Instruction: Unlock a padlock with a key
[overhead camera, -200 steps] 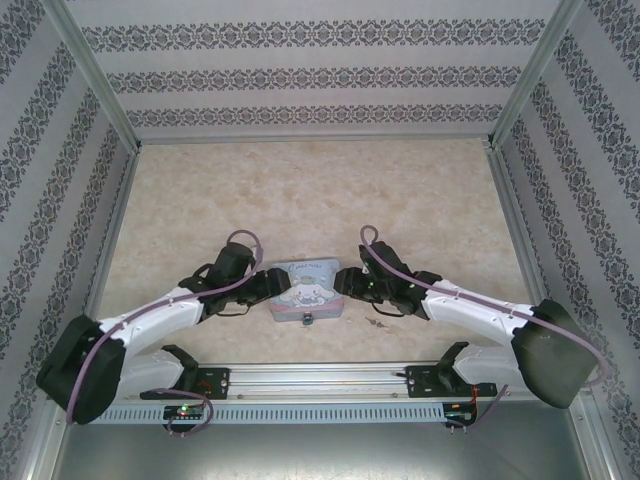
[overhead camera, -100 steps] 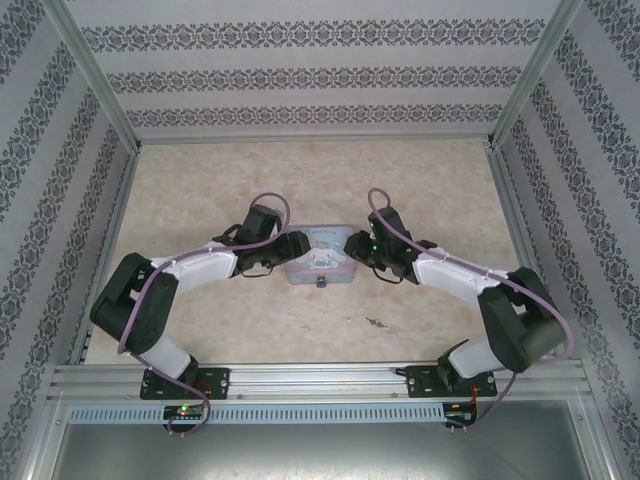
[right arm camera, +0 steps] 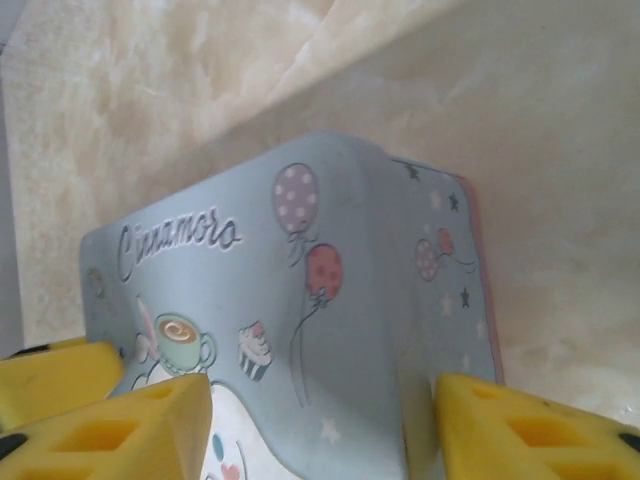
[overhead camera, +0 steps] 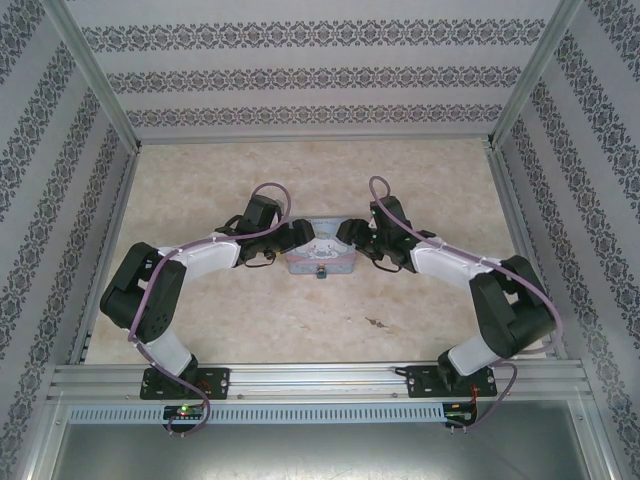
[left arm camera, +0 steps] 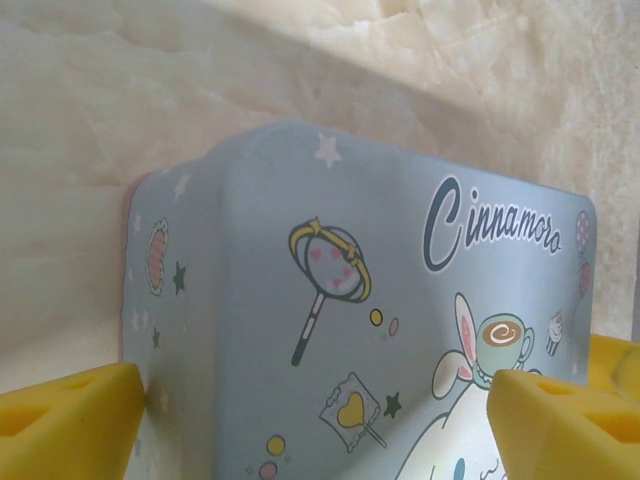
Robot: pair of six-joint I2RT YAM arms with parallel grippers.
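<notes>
The padlock (overhead camera: 322,272) sits at the near face of the pastel blue tin (overhead camera: 322,245), about the middle of the table (overhead camera: 250,315). The key (overhead camera: 377,322) lies loose toward the table's front edge, right of the tin and well apart from the lock. The left gripper (overhead camera: 298,237) and right gripper (overhead camera: 347,233) flank the tin's ends, and each one's yellow fingers (left arm camera: 70,425) are spread wide with the tin between them.
</notes>
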